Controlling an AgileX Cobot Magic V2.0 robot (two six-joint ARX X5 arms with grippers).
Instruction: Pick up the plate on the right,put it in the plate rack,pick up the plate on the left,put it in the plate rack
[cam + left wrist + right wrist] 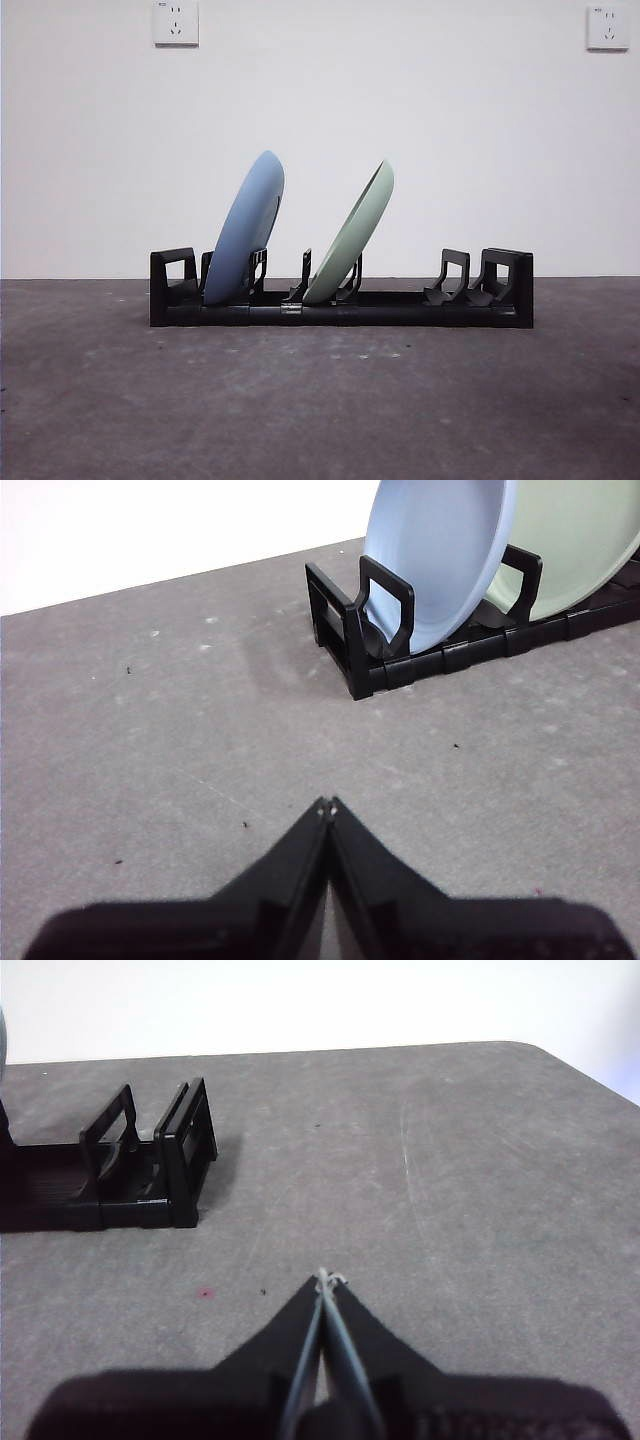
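In the left wrist view, the left gripper [328, 805] has its fingers pressed together with nothing between them, above the grey worktop [180, 740]. The plate rack [362, 655] stands well apart from them, at about 1 o'clock. The right gripper [327, 1278] also has its fingers closed and empty; the rack's other end is far off at about 10 o'clock. In the front view, the blue plate [246, 230] and the green plate [352, 235] both stand in the rack, leaning toward 1 o'clock. Behind is a white wall [450, 140].
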